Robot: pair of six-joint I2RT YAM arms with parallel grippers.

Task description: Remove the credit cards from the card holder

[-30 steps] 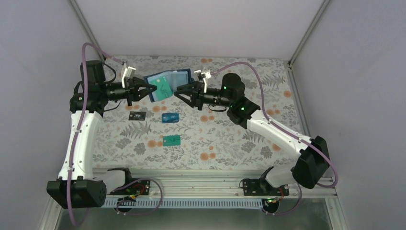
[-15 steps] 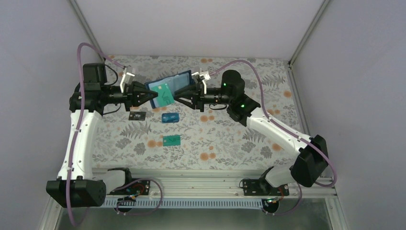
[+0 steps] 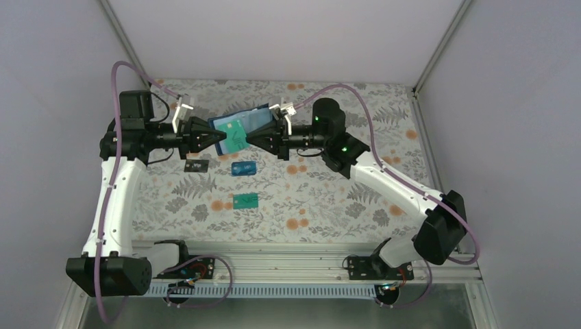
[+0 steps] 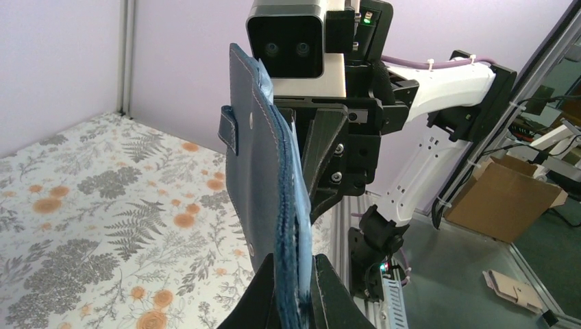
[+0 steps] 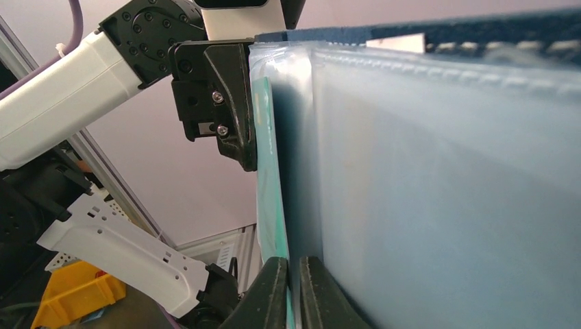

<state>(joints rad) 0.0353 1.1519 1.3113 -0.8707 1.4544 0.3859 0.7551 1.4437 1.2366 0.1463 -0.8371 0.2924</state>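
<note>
Closes from spread onto the teal-green card (image 3: 235, 139) with right hand (image 3: 249, 136); card holder (image 3: 252, 117) pinched aloft over the bench (image 3: 342, 192) by left hand (image 3: 220, 137). Risks yanking card holder loose, or slipping off thin edge.

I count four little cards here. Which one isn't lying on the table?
The raised teal-green card poking out of the card holder; the dark card, blue card and lower teal-green card lie flat on the table.

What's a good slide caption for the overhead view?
Left gripper holds the wallet aloft while the right gripper pinches a teal card sticking out of it.
</note>
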